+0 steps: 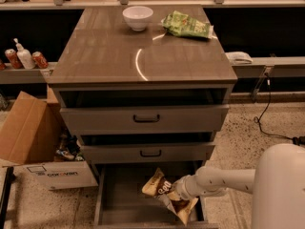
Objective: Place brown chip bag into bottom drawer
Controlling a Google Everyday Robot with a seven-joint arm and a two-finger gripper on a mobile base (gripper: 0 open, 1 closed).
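Note:
The brown chip bag, dark brown with pale yellow ends and white lettering, hangs tilted inside the open bottom drawer, its lower end near the drawer's right front. My gripper reaches in from the right on a white arm and is opening at the bag's right side. The drawer is pulled out under the two handled drawers.
A white bowl and a green bag lie on the cabinet top. The top drawer and middle drawer stand slightly open. A cardboard box sits at the left. Cans and a bottle stand on the left shelf.

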